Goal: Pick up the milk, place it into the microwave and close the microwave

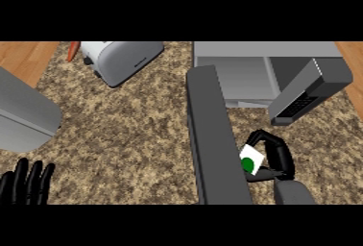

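One milk carton [252, 154] in right hand [285, 156], one microwave [245, 72] (door [212, 139] open)

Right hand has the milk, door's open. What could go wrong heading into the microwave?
The milk, held in the right hand, sits close beside the open microwave door; moving forward could clip its edge. The keypad panel juts out beside the cavity, so the milk might catch there.

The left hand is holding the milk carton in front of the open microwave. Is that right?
Wrong hand. In the head view the right hand is holding the milk carton in front of the open microwave; the left hand rests open, lower left.
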Controlling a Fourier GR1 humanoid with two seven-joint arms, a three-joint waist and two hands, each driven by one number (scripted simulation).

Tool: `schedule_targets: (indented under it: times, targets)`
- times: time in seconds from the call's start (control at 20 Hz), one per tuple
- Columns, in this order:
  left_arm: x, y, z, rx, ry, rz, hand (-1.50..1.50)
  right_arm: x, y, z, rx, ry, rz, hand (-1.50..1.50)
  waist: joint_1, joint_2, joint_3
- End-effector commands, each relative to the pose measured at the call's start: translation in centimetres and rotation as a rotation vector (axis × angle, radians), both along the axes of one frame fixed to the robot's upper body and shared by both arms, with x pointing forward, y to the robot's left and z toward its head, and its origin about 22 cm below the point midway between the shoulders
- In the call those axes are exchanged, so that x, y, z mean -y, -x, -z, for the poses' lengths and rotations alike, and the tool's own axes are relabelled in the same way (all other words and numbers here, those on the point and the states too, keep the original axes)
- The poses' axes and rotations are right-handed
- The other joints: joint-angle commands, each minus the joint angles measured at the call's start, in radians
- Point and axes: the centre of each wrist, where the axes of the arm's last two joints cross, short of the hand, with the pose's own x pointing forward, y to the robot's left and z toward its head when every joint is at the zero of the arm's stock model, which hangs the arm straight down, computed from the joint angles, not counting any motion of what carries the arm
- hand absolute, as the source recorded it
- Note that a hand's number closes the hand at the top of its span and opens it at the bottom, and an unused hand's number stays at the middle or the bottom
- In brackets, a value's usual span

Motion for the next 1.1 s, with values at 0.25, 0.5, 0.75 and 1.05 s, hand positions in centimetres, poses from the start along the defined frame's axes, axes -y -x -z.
schedule_targets:
  times: [0.25, 0.5, 0.75, 1.05]
  targets:
    - [0.3, 0.3, -0.6, -0.003, -0.013, -0.006, -1.50, -5.0, -6.6, -4.9, -0.022, 0.162, 0.106, 1.50, 0.011, 0.002, 0.001]
    - [-1.0, -1.2, 1.4, -0.025, -0.004, 0.020, -1.50, -3.7, -10.6, -5.8, -0.053, 0.255, 0.175, 1.50, 0.021, 0.010, 0.001]
    - [-1.6, -1.1, 0.7, 0.001, 0.002, 0.035, -1.50, -3.4, -14.2, -9.0, -0.058, 0.323, 0.223, 1.50, 0.036, 0.013, 0.001]
    - [-1.5, -0.9, -0.3, 0.007, 0.000, 0.083, -1.50, -1.4, -15.1, -9.5, -0.082, 0.393, 0.382, 1.50, 0.075, 0.031, 0.004]
